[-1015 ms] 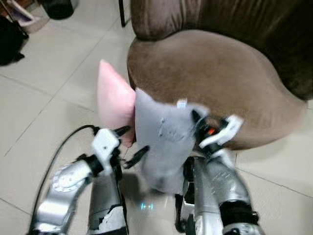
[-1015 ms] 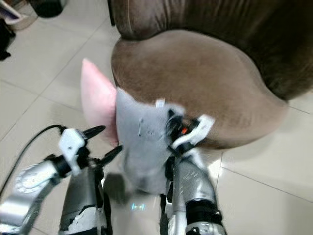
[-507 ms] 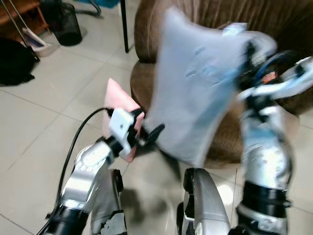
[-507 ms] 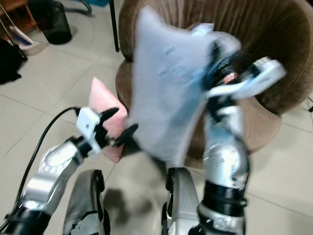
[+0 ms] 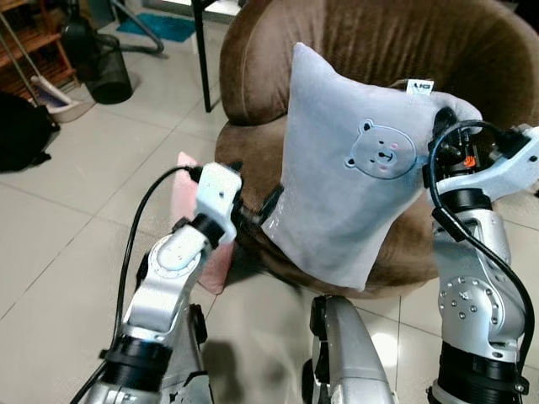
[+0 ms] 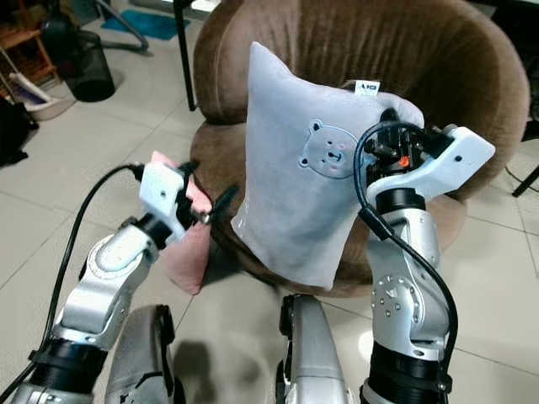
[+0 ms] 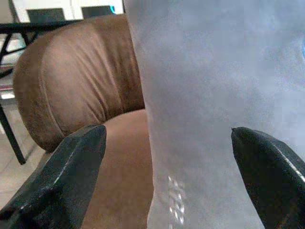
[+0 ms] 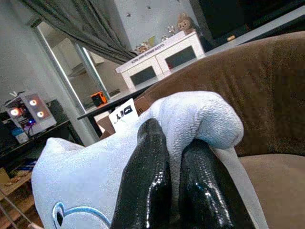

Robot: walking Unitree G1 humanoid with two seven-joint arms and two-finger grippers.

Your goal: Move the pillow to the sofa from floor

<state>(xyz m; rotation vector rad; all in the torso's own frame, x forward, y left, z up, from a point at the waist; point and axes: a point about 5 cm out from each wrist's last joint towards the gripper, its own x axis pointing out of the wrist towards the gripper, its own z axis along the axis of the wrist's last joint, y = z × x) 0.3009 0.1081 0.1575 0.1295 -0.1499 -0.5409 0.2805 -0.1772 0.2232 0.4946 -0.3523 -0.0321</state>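
Raised since half a second ago: grey pillow [image 5: 354, 177], then swinging blurred in front of the sofa [image 5: 387, 50], now hangs sharp and steady above the brown seat; one second ago it was low beside the seat's front edge.

Right gripper [image 8: 164, 191]: fingers closed tight on the pillow's upper corner, fabric bunched between them; arm lifted higher than before.

Left gripper [image 7: 167, 143]: fingers spread wide, pillow's lower part beyond them; contact cannot be confirmed.

Markings: small white tag [image 5: 418, 85] at the top seam, dark lettering too small to read. Printed bear face [image 5: 381, 150], blue outline with pink cheeks, on the front.

Pillow, appearance: pale grey-blue, soft plush, square, hanging tilted from its pinched corner, lower corner drooping past the seat's front edge.

Pink pillow [image 5: 195, 210]: on the tiled floor [image 5: 59, 227], leaning against the sofa base behind the left arm.
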